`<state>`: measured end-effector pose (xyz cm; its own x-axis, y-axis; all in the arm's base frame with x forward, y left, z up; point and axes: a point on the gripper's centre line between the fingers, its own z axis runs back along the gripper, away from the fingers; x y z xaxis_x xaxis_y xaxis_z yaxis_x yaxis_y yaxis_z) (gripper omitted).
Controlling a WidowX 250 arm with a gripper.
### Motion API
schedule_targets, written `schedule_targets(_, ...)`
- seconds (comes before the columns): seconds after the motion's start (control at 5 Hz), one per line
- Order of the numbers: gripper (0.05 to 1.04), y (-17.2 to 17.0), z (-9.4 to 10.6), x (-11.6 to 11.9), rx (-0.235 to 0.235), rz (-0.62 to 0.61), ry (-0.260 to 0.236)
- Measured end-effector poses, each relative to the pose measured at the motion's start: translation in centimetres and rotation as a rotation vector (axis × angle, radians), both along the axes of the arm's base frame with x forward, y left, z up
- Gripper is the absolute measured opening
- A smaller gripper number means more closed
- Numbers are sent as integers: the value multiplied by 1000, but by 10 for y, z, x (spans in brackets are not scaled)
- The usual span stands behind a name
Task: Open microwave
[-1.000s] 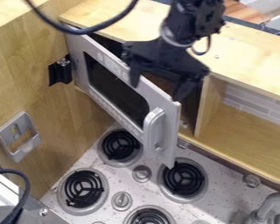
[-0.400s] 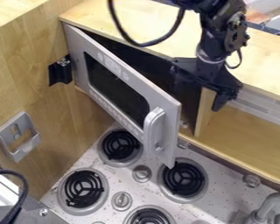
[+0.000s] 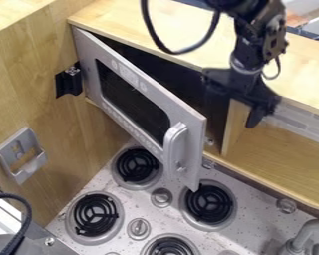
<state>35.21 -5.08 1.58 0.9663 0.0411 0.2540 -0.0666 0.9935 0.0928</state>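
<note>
The black gripper (image 3: 231,109) hangs at the front edge of the counter top, right of the microwave door's free end and apart from it. Its fingers are spread with nothing seen between them, the left one hard to make out against the dark interior. The grey microwave door (image 3: 147,82) stands partly swung out from its hinge at the upper left, and its pale handle (image 3: 176,145) faces the stove. Behind the door, the dark microwave cavity (image 3: 169,67) is partly visible.
Below the door lies the speckled stove top with several black coil burners (image 3: 209,203) and knobs (image 3: 161,197). An open wooden shelf (image 3: 282,154) is at the right, a faucet (image 3: 307,236) at the lower right. A wooden wall (image 3: 29,84) bounds the left.
The gripper has moved right and slightly down, from over the door to beside its free end. Between the last two frames it shifted only a little. The door has kept its angle.
</note>
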Motion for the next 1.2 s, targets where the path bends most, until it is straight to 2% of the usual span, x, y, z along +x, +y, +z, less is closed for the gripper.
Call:
schedule_targets(0.4, 999, 16, -16, -26, 14, 100, 68)
schedule_targets(0.8, 1000, 41, -6, -54, 17, 219, 69)
schedule_targets(1.0, 999, 54, -12, -71, 1, 277, 89)
schedule_targets(1.2, 999, 73, -21, -78, -54, 350, 93)
